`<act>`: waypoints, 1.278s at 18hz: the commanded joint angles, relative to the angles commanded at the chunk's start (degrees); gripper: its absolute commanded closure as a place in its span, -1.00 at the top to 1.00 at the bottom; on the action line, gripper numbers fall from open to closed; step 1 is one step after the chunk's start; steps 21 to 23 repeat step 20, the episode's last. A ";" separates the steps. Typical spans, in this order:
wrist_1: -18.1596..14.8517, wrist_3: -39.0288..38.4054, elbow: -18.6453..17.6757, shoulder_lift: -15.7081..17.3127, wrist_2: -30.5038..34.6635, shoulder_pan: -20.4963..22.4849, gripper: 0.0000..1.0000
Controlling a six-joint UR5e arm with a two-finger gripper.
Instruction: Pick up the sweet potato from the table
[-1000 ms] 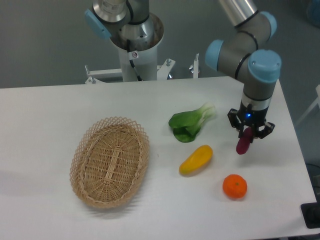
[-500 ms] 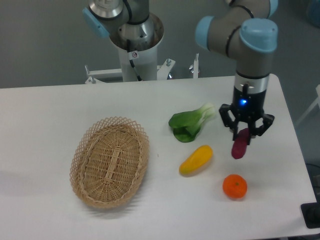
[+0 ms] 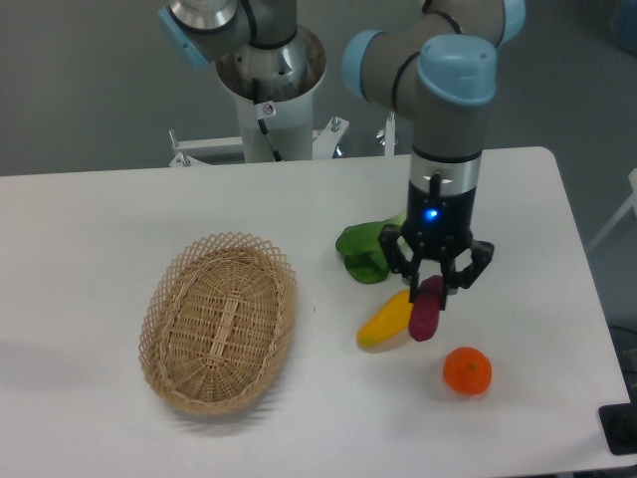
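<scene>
Purple sweet potato pinched in the tool, hanging upright at centre-right of frame, off the table. It overlaps the yellow vegetable just to its left. Orange lower right, greens partly behind the tool, wicker basket well apart at left.

Grey tubular arm, light-blue joint caps, black claw, blue light.
</scene>
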 joint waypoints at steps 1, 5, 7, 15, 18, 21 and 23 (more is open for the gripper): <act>0.00 0.26 0.17 0.09 -0.26 0.00 -0.14; -0.26 -0.17 2.72 0.00 -1.14 0.00 -0.17; -0.26 -0.61 2.90 -0.17 -1.14 -0.26 -0.17; -0.09 -0.79 2.99 -0.35 -0.97 -0.26 -0.17; 0.00 -0.79 2.90 -0.44 -0.88 -0.26 -0.17; 0.00 -0.70 2.46 -0.26 -0.88 -0.26 -0.17; 0.00 -0.70 2.46 -0.26 -0.88 -0.26 -0.17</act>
